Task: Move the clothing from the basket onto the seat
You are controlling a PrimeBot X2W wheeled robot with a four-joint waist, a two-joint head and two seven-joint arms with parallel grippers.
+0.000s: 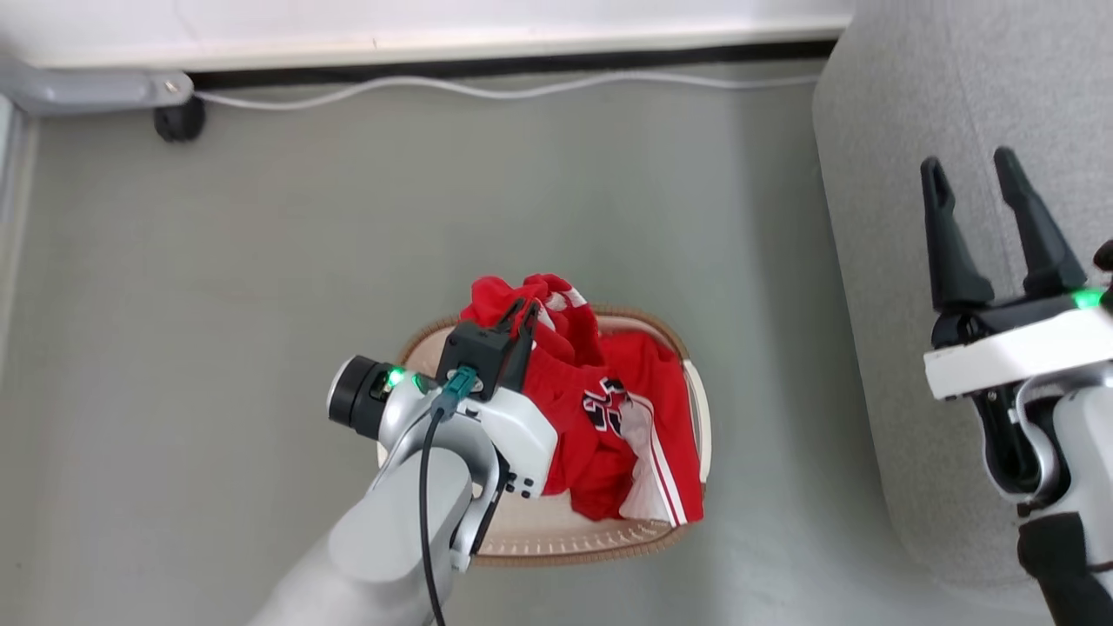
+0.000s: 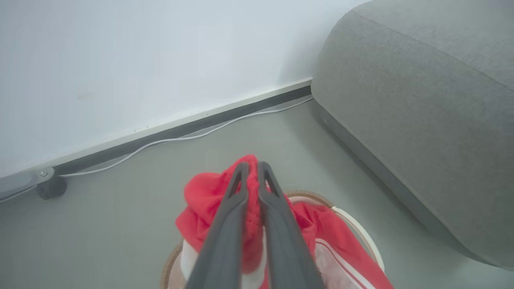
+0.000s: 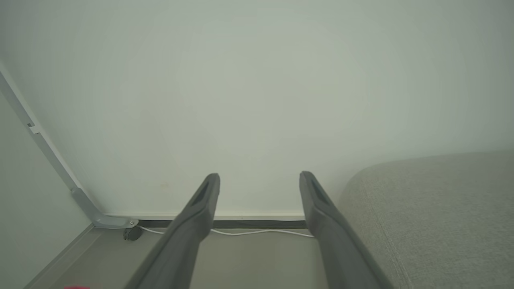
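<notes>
The red clothing [image 1: 609, 409] with white stripes and a number print lies bunched in the cream basket [image 1: 697, 409] on the floor. My left gripper [image 1: 524, 315] is shut on a fold of the clothing [image 2: 209, 200], lifting it above the basket's far rim. In the left wrist view its two dark fingers [image 2: 225, 224] pinch red fabric at the left gripper's tips [image 2: 252, 166], with the basket [image 2: 357, 228] below. My right gripper [image 1: 971, 174] stands open and empty in front of the grey seat [image 1: 878, 174]; the right wrist view shows the same, beside the seat [image 3: 433, 216].
A white cable [image 1: 487, 89] runs along the dark skirting at the wall. A grey frame leg with a black caster [image 1: 178, 117] stands at the far left. Bare grey floor [image 1: 261, 278] surrounds the basket. The seat [image 2: 421, 100] rises just right of the basket.
</notes>
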